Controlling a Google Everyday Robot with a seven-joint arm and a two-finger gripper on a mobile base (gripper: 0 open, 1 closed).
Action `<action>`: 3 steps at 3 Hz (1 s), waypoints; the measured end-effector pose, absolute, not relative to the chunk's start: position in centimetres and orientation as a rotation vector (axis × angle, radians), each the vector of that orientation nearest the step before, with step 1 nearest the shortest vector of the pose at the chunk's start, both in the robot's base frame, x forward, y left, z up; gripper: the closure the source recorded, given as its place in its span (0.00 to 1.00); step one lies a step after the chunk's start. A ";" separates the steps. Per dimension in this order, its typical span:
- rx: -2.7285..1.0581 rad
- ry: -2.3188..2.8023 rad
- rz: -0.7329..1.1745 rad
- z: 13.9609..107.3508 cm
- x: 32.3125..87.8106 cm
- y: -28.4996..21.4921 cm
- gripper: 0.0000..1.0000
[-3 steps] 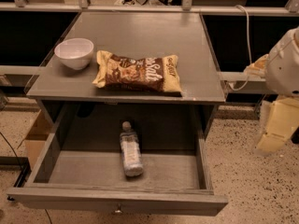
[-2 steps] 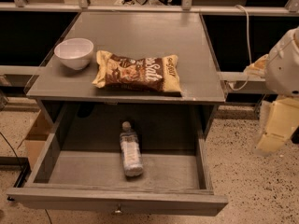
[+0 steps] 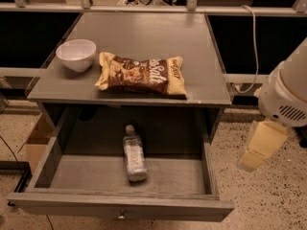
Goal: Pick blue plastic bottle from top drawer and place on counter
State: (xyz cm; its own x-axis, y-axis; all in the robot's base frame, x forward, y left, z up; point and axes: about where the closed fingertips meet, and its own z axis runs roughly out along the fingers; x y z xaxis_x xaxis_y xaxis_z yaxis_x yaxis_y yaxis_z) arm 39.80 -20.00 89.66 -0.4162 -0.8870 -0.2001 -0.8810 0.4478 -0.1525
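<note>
the gripper [image 3: 250, 159] is seen low at the right edge, over a speckled floor [image 3: 273, 202]. a snack bag [image 3: 141, 74] is laid well to its left and higher. a white bowl [image 3: 76, 54] is set farther left, just beside the bag. a white cable [image 3: 254, 42] is hung above the gripper.

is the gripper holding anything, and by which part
Nothing is held. The gripper hangs right of the top drawer, over the floor, apart from the blue plastic bottle lying inside the drawer.
</note>
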 end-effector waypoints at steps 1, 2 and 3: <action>-1.410 2.532 -0.034 87.8 39.7 -20.1 0.00; -1.410 2.532 -0.034 87.8 39.7 -20.1 0.00; -1.306 2.611 -0.030 86.8 39.8 -18.8 0.00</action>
State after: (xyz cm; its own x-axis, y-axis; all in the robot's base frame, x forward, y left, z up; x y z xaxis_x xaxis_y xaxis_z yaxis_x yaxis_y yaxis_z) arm 39.82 -18.78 86.83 -0.5801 -0.7925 -0.1881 -0.7880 0.6045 -0.1165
